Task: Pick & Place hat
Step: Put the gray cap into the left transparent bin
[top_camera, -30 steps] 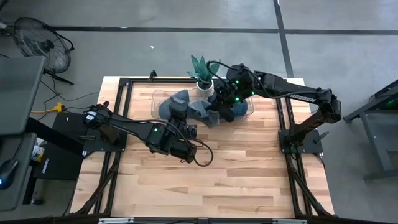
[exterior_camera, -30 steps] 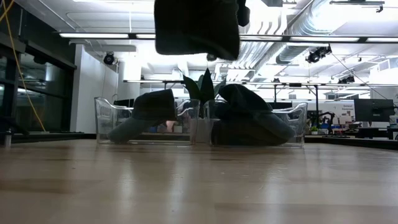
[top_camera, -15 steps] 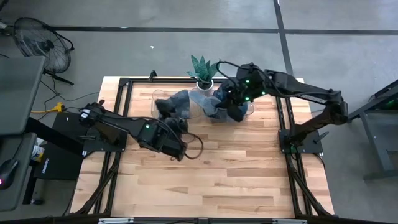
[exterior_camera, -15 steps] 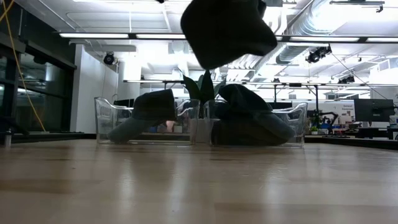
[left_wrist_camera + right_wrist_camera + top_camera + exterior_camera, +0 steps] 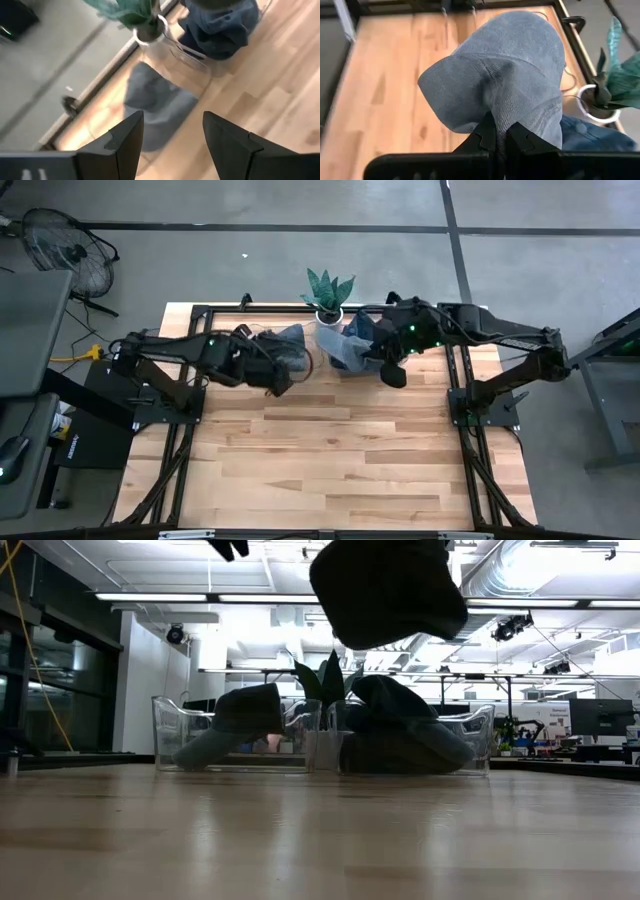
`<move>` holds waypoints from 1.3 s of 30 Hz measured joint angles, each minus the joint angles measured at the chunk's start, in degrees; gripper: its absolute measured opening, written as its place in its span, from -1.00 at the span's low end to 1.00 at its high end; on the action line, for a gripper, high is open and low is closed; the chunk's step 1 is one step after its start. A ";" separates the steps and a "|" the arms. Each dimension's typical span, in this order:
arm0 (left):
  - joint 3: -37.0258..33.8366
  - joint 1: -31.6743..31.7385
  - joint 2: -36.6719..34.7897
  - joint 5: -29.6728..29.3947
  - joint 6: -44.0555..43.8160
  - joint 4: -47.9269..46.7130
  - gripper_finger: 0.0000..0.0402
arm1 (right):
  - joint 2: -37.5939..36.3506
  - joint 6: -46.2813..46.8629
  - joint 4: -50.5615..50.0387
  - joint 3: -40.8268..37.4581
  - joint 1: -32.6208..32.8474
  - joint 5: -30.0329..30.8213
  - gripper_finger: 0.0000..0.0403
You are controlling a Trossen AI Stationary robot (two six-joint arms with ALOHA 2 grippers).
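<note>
**Hat held above the bins**

L to R: left gripper (image 5: 170,145), fingers apart, empty, above left bin (image 5: 262,343). Right gripper (image 5: 496,137) clamped on grey hat (image 5: 505,75), aloft nr right bin (image 5: 337,350). Advice: centre over bin, lower, then release.

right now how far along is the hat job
Done: one grey hat lies in the left clear bin, and the left gripper hangs open above it, holding nothing. In hand: the right gripper is shut on a second grey hat, held in the air above the right clear bin, which already holds darker hats. Left: lowering and releasing it.
</note>
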 joint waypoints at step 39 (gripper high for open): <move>-28.71 19.95 -0.93 52.05 -6.65 68.41 0.00 | -1.62 15.16 -34.15 0.00 32.08 39.34 -1.00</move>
